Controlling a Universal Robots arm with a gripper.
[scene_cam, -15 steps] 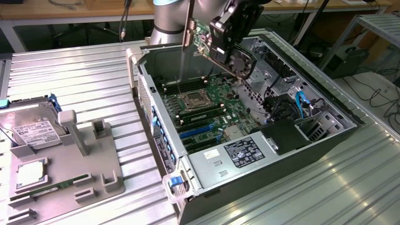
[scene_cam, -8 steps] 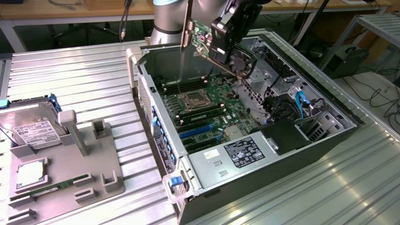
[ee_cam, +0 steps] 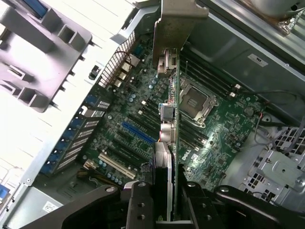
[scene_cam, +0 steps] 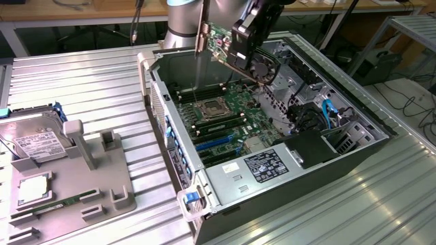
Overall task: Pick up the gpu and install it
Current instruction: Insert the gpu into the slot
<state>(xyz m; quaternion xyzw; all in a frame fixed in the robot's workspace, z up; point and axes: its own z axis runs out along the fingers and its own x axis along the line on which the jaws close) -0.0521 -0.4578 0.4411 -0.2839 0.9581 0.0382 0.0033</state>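
Nearest me, toward the exterior view's left, a grey moulded tray (scene_cam: 102, 178) sits on the ribbed metal table (scene_cam: 89, 87). Its pockets hold a slim green memory stick (scene_cam: 65, 202), a square silver chip (scene_cam: 34, 190) and, a little farther back, a boxy silver hard drive (scene_cam: 34, 143) with a white label. Just right of the tray the black computer case (scene_cam: 307, 194) lies open on its side. At its near end I see a grey metal cover with a black-and-white label (scene_cam: 266, 166). Beyond that is the green motherboard (scene_cam: 225, 117) with blue expansion slots (scene_cam: 214, 143), a row of dark memory slots and a square steel-framed processor socket (scene_cam: 211, 108). Blue cables (scene_cam: 327, 112) loop at the case's right side beside perforated metal bays. Over the far end of the case the gripper (scene_cam: 244, 46) is clamped on the gpu (scene_cam: 219, 41), which hangs in the air above the motherboard, tilted and touching nothing below. It is a thin flat card, green on one face, with a black round fan (scene_cam: 264, 66) on the other and a silver bracket (scene_cam: 201, 30) at its left end. From the wrist camera I see the card edge-on (ee_cam: 169, 143), pinched between the black fingers (ee_cam: 138, 205), its bracket pointing away from them over the socket.
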